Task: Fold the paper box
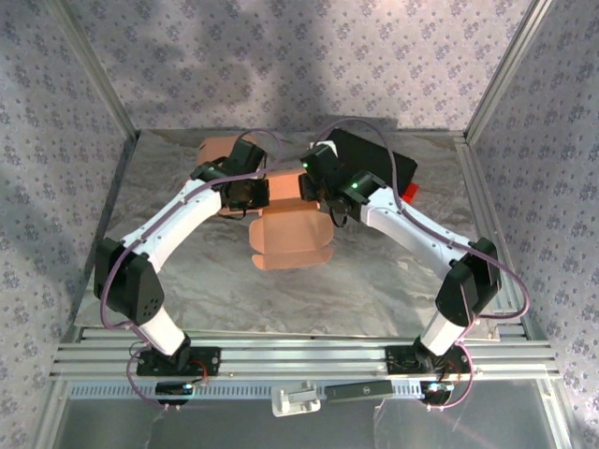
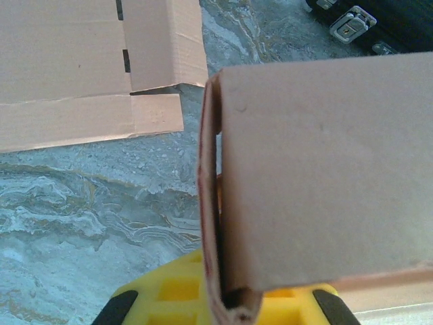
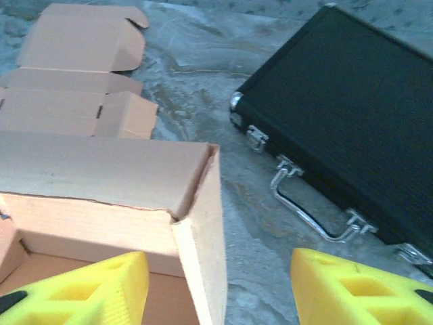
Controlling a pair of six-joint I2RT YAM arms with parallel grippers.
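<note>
Our left end effector (image 2: 226,301) is clenched on the box (image 2: 325,169), with a side wall pinched edge-on between its yellow pads. Our right end effector (image 3: 218,288) is released. Its fingers stand wide apart at a box corner, one finger (image 3: 81,291) over the open inside and the other outside. The box (image 1: 290,238) sits mid-tabletop (image 1: 356,290) between our two arms, partly formed, with a flap lying flat toward the near side. A flat blank (image 3: 74,74) lies further off to the left. A black case (image 3: 352,115) lies on the far side, just right of the box.
</note>
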